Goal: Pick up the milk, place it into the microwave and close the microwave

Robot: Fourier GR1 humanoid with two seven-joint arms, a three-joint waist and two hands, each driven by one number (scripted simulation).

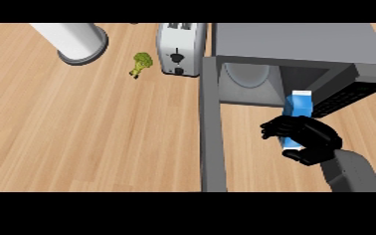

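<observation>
We see even, bright light across the bench (95,129); the microwave (294,40) cavity at right lies in shadow.

One milk carton (299,104), one microwave (294,37), one toaster (180,47), one broccoli floret (140,63), one white cylinder (73,40), one hand (312,139) (right)

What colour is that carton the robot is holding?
The milk is mainly blue with some white; head view shows it.

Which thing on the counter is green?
The little broccoli, lying between the white cylinder and the silver toaster. The milk in the right hand is blue and white.
</observation>
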